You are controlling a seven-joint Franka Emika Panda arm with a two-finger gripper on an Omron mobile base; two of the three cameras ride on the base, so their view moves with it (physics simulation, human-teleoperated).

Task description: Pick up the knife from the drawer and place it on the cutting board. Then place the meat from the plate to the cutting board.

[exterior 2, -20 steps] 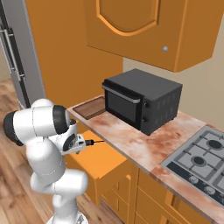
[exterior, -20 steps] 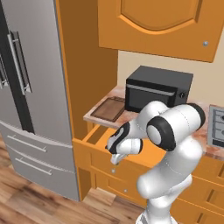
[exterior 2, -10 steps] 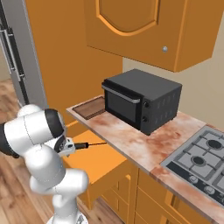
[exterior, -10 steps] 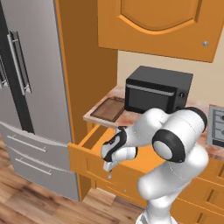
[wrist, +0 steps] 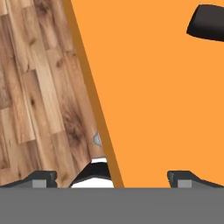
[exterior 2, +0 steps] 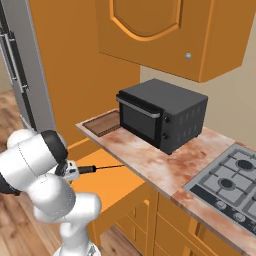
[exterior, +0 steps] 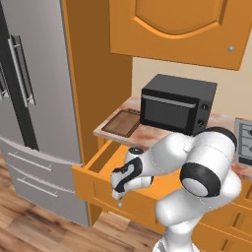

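Observation:
The orange drawer [exterior: 93,189] stands pulled far out below the counter. On its floor [exterior 2: 117,187] lies the black knife [exterior 2: 100,168], handle toward the arm; the end of the knife's handle [wrist: 208,22] shows at the top right of the hand view. My gripper [exterior: 120,189] hangs over the drawer's front wall, pointing down, open and empty [wrist: 112,178], one fingertip outside the wall and one inside. The silver knob [wrist: 97,140] sits just below it. The dark brown cutting board [exterior: 122,123] lies on the counter's left end [exterior 2: 103,123]. The plate and the meat are out of view.
A black microwave [exterior: 177,103] stands on the counter right of the board. A stove top [exterior 2: 230,182] lies further right. A steel fridge [exterior: 34,108] fills the left, with wood floor [wrist: 39,87] below the drawer front. Wall cabinets [exterior: 177,29] hang overhead.
The drawer has slid further out toward the base, and my hand has moved out with its front wall. The knife on the drawer floor now lies uncovered.

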